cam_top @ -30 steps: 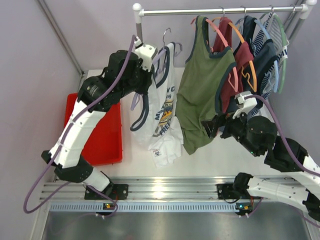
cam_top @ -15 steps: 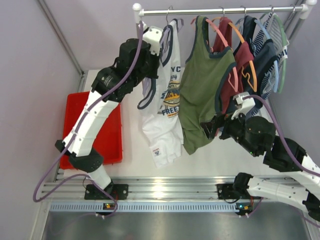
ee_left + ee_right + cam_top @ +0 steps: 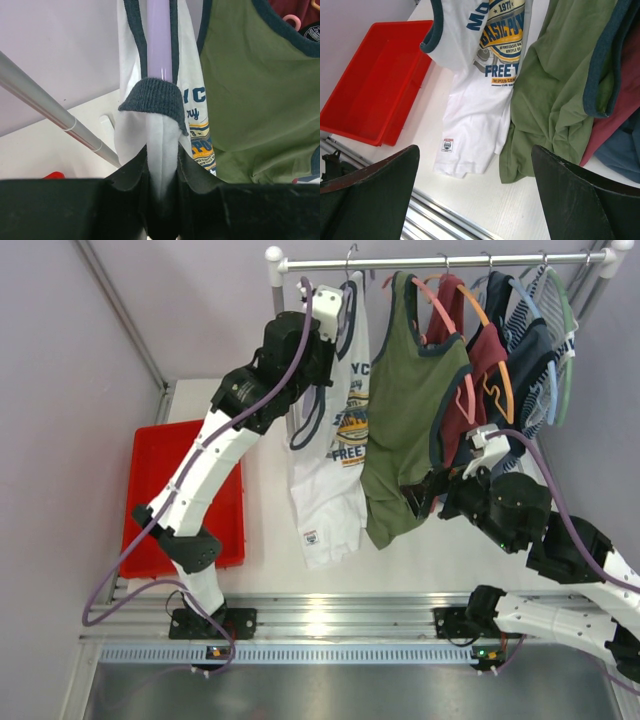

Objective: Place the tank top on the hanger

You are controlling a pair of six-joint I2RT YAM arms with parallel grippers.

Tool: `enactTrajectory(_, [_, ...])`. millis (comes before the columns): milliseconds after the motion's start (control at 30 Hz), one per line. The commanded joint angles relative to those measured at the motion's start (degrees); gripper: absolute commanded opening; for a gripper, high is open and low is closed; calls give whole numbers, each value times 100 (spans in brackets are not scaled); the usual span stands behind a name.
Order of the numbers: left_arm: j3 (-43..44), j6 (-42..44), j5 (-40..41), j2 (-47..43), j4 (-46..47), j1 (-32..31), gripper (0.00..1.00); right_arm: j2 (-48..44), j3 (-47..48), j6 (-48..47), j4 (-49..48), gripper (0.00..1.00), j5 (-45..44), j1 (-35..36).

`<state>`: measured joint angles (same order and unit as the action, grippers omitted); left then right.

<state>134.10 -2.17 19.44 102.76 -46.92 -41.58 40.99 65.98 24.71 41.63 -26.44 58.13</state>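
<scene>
- Top external view: over the last second the left arm (image 3: 205,465) has swung up and right. It has carried the tank top (image 3: 335,440) from just below the rail up to it, just beside the olive-green tank top (image 3: 405,410).
- The tank top already sits on the lavender hanger (image 3: 159,35). Its hook now reaches the rail, but I cannot tell if it has caught.
- Left gripper (image 3: 162,170) — nearly closed, pinching the white fabric under the hanger's end.
- Right gripper (image 3: 475,150) — spread wide, empty, unmoved.
</scene>
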Motion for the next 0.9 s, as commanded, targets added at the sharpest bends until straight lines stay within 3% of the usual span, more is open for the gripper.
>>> enactTrajectory(0, [46, 24, 148, -90, 939, 36, 0, -12, 21, 87, -49, 93, 77, 49])
enactTrajectory(200, [-411, 24, -2, -309, 1027, 54, 14, -30, -85, 87, -76, 93, 86, 41])
enactTrajectory(400, [-552, 33, -90, -441, 1053, 63, 21, -56, -94, 87, -102, 94, 77, 41])
enactTrajectory(600, [-850, 33, -292, -739, 1228, 63, 51, -100, -164, 87, -146, 95, 69, 41])
enactTrajectory(700, [-974, 24, -405, -959, 1264, 63, 60, -126, -199, 78, -155, 98, 42, 41])
enactTrajectory(733, [-1026, -11, -423, -1012, 1246, 63, 79, -144, -208, 78, -155, 100, 33, 41])
enactTrajectory(867, [-1543, -169, -494, -1573, 1325, 63, 84, -223, -313, 60, -181, 100, 7, 41])
